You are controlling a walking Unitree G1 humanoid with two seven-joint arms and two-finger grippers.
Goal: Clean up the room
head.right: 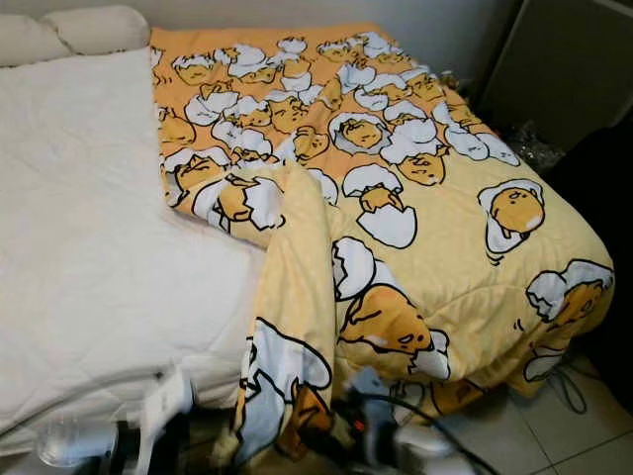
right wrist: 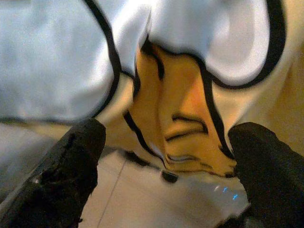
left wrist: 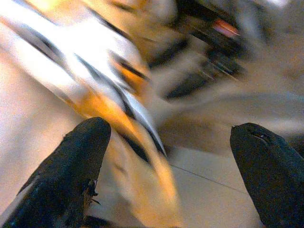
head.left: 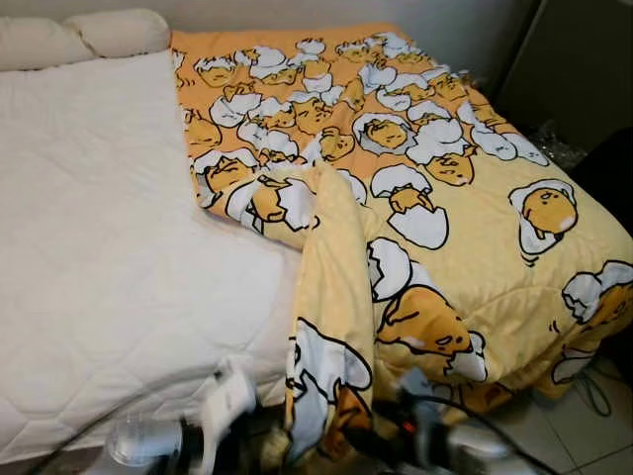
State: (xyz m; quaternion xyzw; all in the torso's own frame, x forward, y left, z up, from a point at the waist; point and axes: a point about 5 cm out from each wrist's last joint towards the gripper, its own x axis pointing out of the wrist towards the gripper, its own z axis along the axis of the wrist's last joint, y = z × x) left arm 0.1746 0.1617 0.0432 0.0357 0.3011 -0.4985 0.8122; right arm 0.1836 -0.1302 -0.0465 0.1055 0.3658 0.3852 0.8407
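Left eye view: yellow blanket (head.left: 425,188) (cartoon-printed) half-covers white mattress (head.left: 99,247).

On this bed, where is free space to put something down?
The white mattress is bare between the pillows and the yellow blanket. The blanket crowds the right half, and its hanging corner sits before both hands, left hand and right hand.

The quilt (head.left: 425,198) is showing soft, matt printed cloth; the mattress (head.left: 99,247) is wearing white stitched padding. At five o'clock, floor tiles (head.left: 584,435) are gleaming smooth. Tool fingers (right wrist: 71,171) are looking matt, rubbery.
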